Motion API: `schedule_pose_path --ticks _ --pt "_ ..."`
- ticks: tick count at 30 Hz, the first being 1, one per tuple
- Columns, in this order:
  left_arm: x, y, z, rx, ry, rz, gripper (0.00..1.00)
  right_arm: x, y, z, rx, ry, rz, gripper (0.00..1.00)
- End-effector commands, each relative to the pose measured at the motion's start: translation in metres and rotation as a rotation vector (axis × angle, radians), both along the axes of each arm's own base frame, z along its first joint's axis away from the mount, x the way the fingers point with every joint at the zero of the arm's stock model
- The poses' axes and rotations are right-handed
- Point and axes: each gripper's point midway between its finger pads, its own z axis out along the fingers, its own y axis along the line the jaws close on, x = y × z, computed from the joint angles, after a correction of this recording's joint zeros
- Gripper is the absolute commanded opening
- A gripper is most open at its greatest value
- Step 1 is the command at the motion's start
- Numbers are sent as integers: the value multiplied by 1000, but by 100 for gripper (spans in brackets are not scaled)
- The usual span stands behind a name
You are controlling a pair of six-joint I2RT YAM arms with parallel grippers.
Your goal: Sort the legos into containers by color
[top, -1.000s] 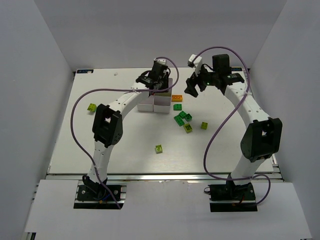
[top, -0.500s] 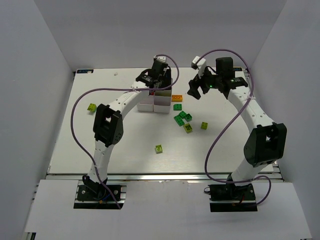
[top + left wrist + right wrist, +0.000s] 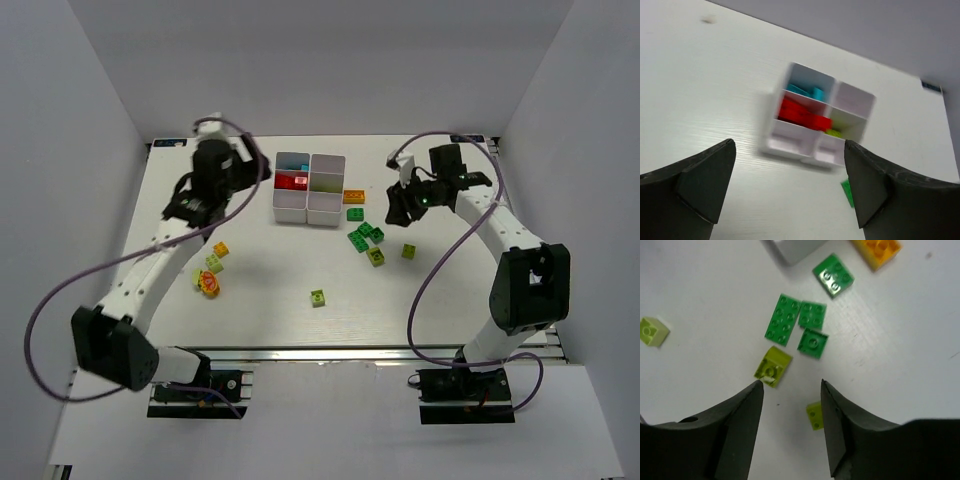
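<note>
The right gripper (image 3: 791, 390) is hovering over the loose legos (image 3: 783, 320), jaws partly apart and holding nothing. A lime brick (image 3: 773, 365) is lying just ahead of one fingertip. The dark green bricks (image 3: 813, 343) are sitting close together beyond it. Centre on one brick only, probably the lime, and descend squarely to avoid nudging neighbours. The left gripper (image 3: 789, 150) is standing wide and empty, with the containers (image 3: 852, 99) ahead.
</note>
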Motion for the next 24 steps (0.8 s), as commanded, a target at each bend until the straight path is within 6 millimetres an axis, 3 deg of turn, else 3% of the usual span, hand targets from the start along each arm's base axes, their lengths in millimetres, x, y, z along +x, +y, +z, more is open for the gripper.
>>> schedule_pose_path --ticks 1,3,6,8,13,24 --pt "-19 45 -12 -86 26 100 98 -28 -2 -16 -56 78 -39 56" --pt "-37 67 -12 -68 29 151 98 -44 1 -37 -106 117 -38 67" --pt "-55 81 -26 -54 67 180 98 -56 5 -60 -185 140 -69 75" --pt "-63 84 -38 -51 103 194 98 -51 7 -68 -226 124 -123 76" --pt "-76 85 -45 -104 109 217 98 -37 9 -85 -298 121 -216 78" --pt "-89 89 -58 -118 133 233 98 -35 33 -109 -295 186 -188 69"
